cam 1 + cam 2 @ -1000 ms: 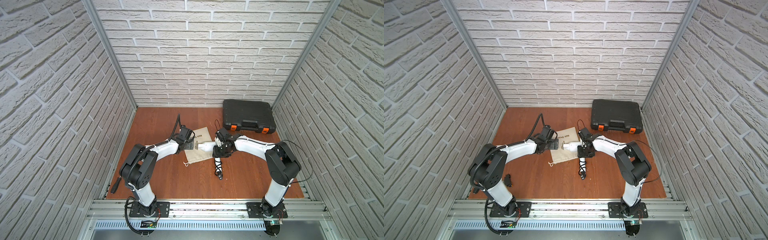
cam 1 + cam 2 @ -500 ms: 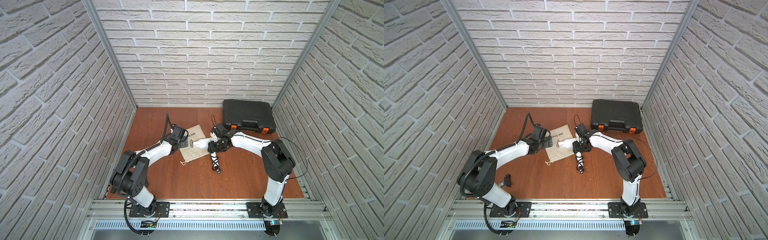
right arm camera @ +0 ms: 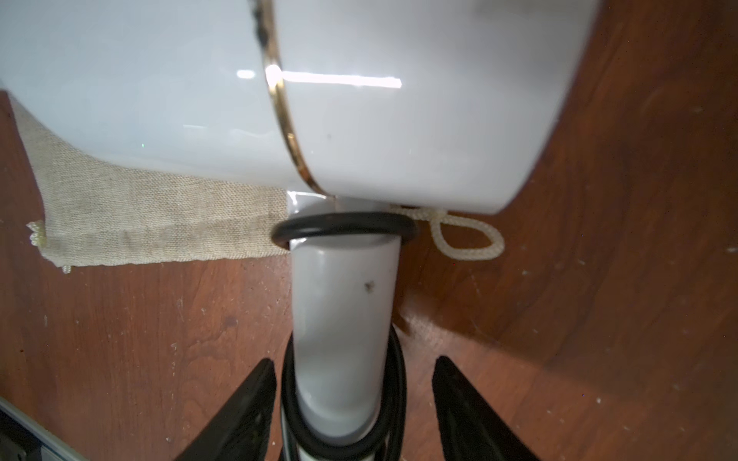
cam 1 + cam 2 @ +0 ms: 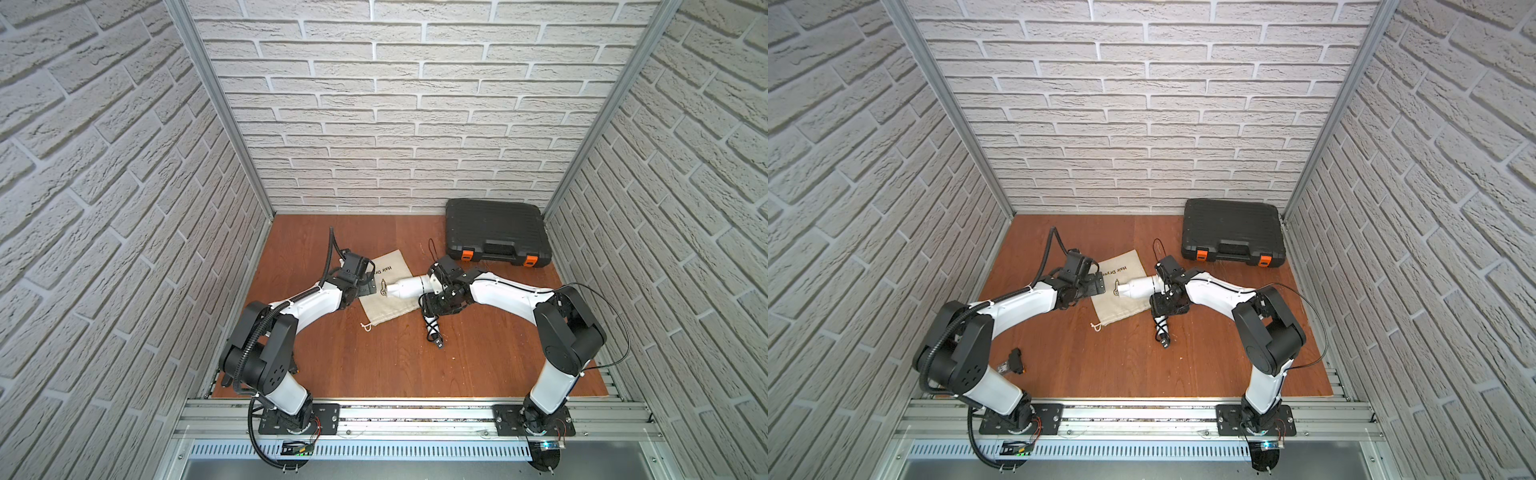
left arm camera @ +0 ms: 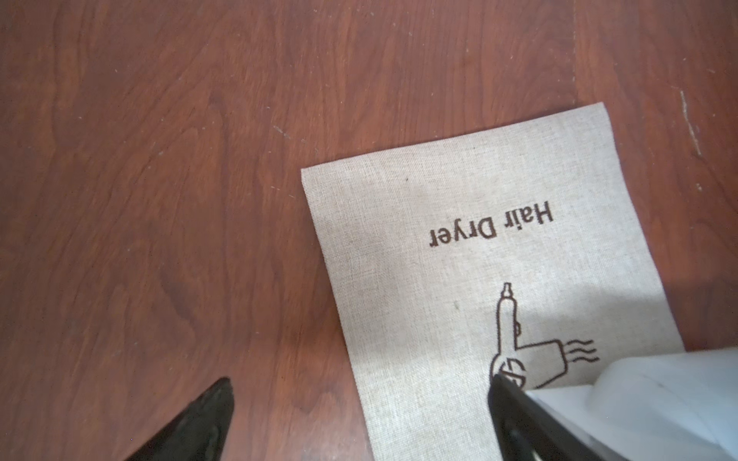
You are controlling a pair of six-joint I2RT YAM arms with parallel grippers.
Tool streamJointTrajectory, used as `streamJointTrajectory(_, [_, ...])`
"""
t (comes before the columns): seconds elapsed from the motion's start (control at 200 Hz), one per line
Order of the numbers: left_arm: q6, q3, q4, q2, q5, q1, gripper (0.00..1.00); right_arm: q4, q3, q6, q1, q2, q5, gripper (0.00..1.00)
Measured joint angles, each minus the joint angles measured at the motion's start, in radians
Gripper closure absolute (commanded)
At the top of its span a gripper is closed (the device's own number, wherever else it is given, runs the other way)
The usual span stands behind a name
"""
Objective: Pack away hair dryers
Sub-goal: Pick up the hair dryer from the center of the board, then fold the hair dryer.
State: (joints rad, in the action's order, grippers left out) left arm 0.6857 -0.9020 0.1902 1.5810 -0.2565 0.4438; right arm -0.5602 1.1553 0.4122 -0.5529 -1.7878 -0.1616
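Across the right edge of the beige cloth bag (image 4: pixel 384 305), near the middle of the table (image 4: pixel 374 365), sits the white hair dryer (image 4: pixel 409 287). Its barrel is level, its tapered nozzle aims toward the left arm, and its straight handle (image 3: pixel 343 319) points toward the front rail. Whether the barrel rests on the cloth or hangs just above it cannot be told. A thin gold band rings the barrel in the right wrist view. The black cord (image 3: pixel 343 226) loops round the top of the handle and coils down its length. In a top view the plug (image 4: pixel 439 343) lies on the wood beyond the handle's end.

The right claw (image 3: pixel 355 361) straddles the handle with its black fingers (image 3: pixel 239 411) parted. One finger sits close against the cord, while bare wood shows between the other and the cord, so nothing is clamped. A loop of the bag's pale drawstring (image 3: pixel 467 239) peeks out from under the barrel.

The left claw (image 5: pixel 361 379) is spread wide and holds nothing. One finger is over bare table, the other over the bag's printed dryer drawing, just beside the nozzle. The bag lies flat, its "Hair Dryer" lettering legible.

Well apart, in the far right corner, a closed black case (image 4: pixel 494 232) with orange latches lies against the brick wall. A small black object (image 4: pixel 1013 361) lies on the table near the left arm's base.
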Motion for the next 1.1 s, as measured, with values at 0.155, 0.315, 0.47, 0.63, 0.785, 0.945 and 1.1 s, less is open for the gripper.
streamJointTrajectory(0.155, [0.002,0.001,-0.003,0.0,0.004,0.0,0.02,-0.005,0.041,-0.001,-0.019,-0.055,0.0,0.45])
streamJointTrajectory(0.315, [0.006,0.001,-0.003,0.0,0.009,0.0,0.02,-0.005,0.042,0.011,-0.019,-0.077,0.005,0.63])
streamJointTrajectory(0.47, [0.006,0.001,-0.008,0.0,0.027,-0.002,0.02,0.002,0.036,0.01,-0.02,-0.071,0.008,0.8])
streamJointTrajectory(0.63, [0.005,0.001,-0.058,-0.011,0.124,-0.03,0.02,0.003,0.001,-0.019,-0.02,-0.012,0.029,0.87])
streamJointTrajectory(0.785, [-0.015,-0.008,-0.138,-0.041,0.275,-0.072,0.02,-0.002,-0.005,-0.076,-0.02,0.081,0.063,0.91])
streamJointTrajectory(0.945, [-0.06,-0.087,-0.151,-0.026,0.445,-0.084,0.02,0.01,-0.008,-0.132,-0.02,0.165,0.089,0.95])
streamJointTrajectory(1.1, [-0.064,-0.138,-0.194,0.023,0.59,-0.083,0.02,0.037,-0.032,-0.165,-0.02,0.207,0.096,0.96])
